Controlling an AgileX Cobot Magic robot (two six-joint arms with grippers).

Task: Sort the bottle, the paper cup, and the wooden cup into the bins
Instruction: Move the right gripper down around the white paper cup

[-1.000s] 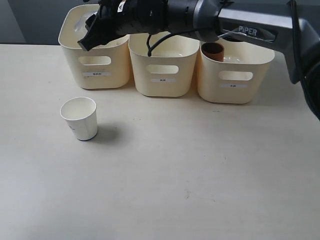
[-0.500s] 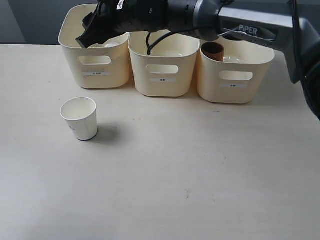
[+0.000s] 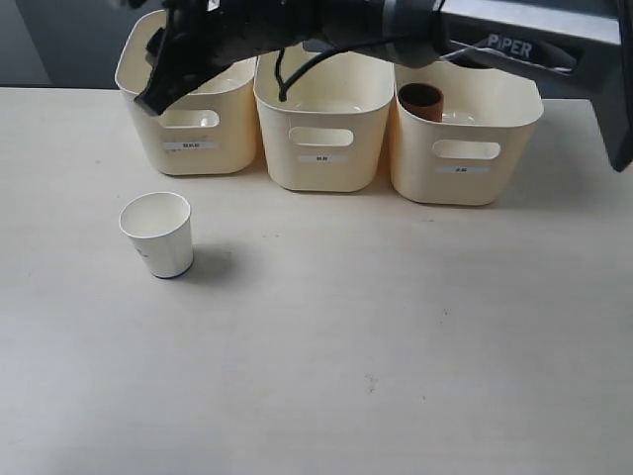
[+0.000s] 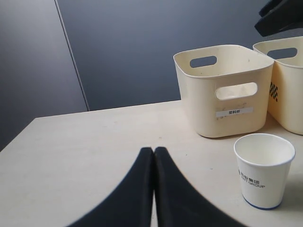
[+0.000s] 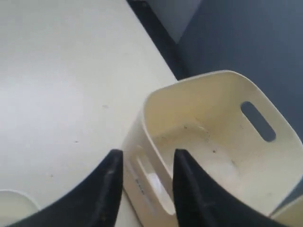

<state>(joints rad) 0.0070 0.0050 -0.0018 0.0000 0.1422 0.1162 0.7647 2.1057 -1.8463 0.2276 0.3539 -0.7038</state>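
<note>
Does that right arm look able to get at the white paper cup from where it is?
Probably yes: the right gripper hangs open and empty by the left bin, and the paper cup stands alone on the table nearby.

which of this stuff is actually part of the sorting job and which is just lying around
Part of the job:
- left bin, middle bin, right bin
- paper cup, standing on the table
- wooden cup, inside the right bin
- bottle: not clearly visible

Not part of it:
- table and dark wall; no stray items show
</note>
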